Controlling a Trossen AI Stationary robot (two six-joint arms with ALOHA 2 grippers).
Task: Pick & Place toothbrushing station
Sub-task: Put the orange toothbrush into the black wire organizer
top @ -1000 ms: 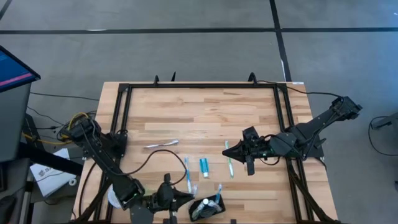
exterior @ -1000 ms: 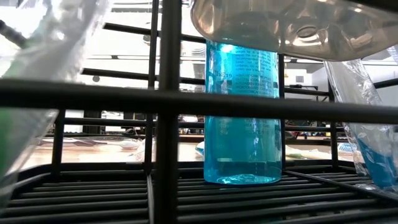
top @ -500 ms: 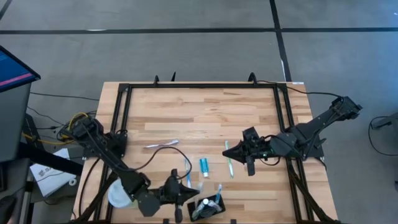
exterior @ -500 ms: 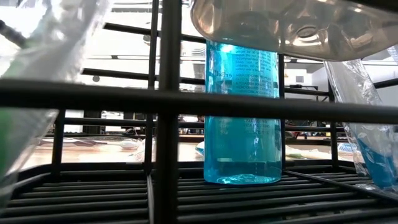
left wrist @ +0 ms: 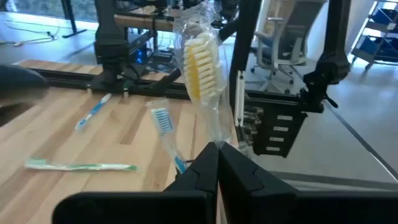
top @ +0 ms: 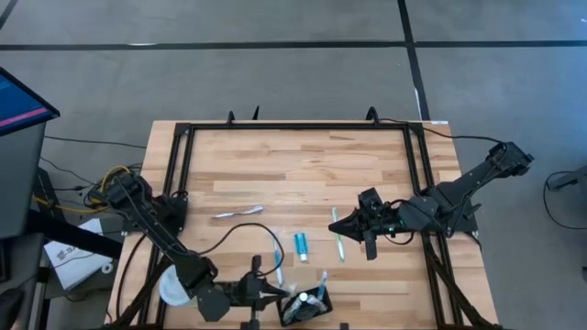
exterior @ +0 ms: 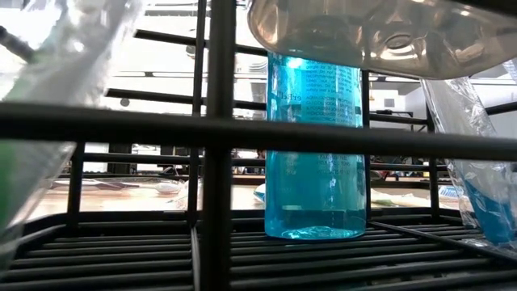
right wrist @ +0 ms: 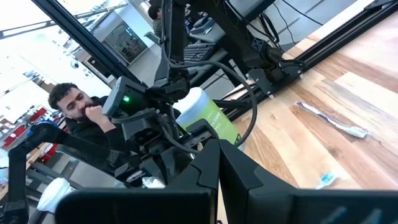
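Left pincer [top: 278,293] advanced to holder [top: 307,307] | clamps wrapped toothbrush [left wrist: 202,81], seemingly | right pincer [top: 336,223] closed, empty

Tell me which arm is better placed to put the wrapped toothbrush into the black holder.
The left. Its left gripper is shut on the yellow-bristled toothbrush in clear wrap and sits right beside the small black rectangular holder at the table's near edge. The right gripper is shut, empty, farther away.
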